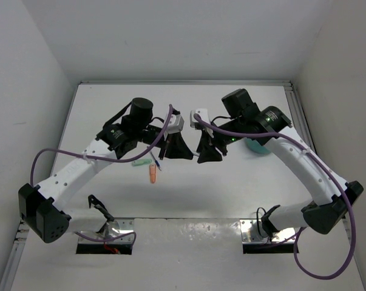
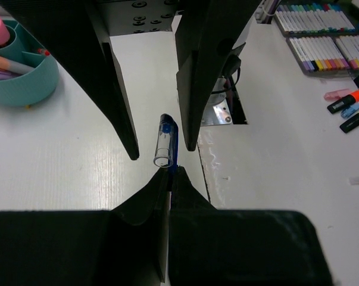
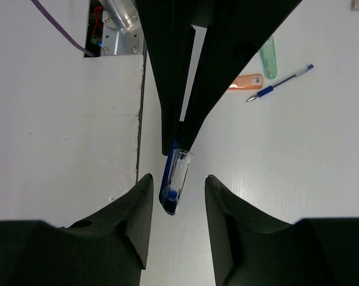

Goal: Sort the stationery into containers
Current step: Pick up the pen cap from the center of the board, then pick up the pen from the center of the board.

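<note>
My left gripper is shut on the blue clip of a clear pen cap, held above the table. My right gripper faces it, open, with the pen cap between its fingers and a gap on each side. In the top view the left gripper and right gripper meet tip to tip at mid-table. The teal cup holds a pink marker and other pieces; the cup sits under the right arm. An orange stub, a mint-green stub and a blue pen lie on the table.
Flat trays of coloured markers and several loose highlighters lie to the right in the left wrist view. A cut-out with a metal arm mount edges the table. White walls enclose the workspace.
</note>
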{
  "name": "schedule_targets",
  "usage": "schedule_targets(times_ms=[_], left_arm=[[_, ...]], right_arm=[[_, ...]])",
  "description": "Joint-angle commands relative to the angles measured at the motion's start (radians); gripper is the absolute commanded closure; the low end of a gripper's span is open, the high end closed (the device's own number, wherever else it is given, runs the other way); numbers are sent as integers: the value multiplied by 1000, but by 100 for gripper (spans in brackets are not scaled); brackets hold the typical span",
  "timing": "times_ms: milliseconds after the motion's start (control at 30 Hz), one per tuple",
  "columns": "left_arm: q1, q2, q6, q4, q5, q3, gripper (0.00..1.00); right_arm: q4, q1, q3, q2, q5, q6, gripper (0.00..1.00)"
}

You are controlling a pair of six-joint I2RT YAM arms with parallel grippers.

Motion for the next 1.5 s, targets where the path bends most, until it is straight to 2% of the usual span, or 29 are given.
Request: schedule_targets(times_ms=[0,200,367,433,467,500,533,567,600,700,733,800,900,967,1000,1133,1267,1367,1400,1467], left_arm=[[-17,-2,5,34,15,32,100],[-17,-3,-1,38,18,31,100],[-13,-8,-9,48,18,26,100],[-9,-9,-24,61,23,25,100],[-3,-11,-35,69,24,18,98],[2,-14,-70,84,26,12,89],[28,-14,-90,91,18,8,74],[45,-14,-131,91,11,8,45],[68,-11,-133,68,1,11,35],[213,0,-93,-59,-45,8,17],[291,8,-84,-128,-104,8,8],[357,41,-104,-191,-187,15,8],[372,60,-290,-201,-536,-24,9],[364,64,-418,-193,-675,-61,6],[353,67,-456,-183,-775,-81,0],[344,113,-570,-118,-835,-175,0],[342,234,-628,-119,-901,-120,2],[336,334,-659,-164,-962,-46,23],[336,353,-665,-176,-982,-35,40],[326,418,-671,-202,-994,3,55]], right_arm=[[49,9,-1,-20,2,18,61],[67,15,-4,-12,2,39,68],[61,20,-7,-11,0,33,92],[63,20,-14,-12,0,33,100],[63,19,-19,-14,0,32,100],[70,20,-27,-23,2,38,100],[75,12,-40,-27,3,39,100],[79,8,-50,-35,3,45,100],[83,-3,-60,-50,2,59,100],[124,-61,-132,-107,3,117,100],[141,-92,-195,-128,11,133,100],[199,-113,-269,-194,20,193,100],[291,-142,-436,-277,65,285,100],[331,-156,-482,-305,95,344,100],[355,-170,-508,-313,103,360,100],[368,-215,-527,-316,143,418,100],[360,-250,-527,-314,139,412,100],[362,-268,-533,-313,126,409,100],[365,-271,-538,-311,125,409,100],[371,-282,-548,-313,116,411,100]])
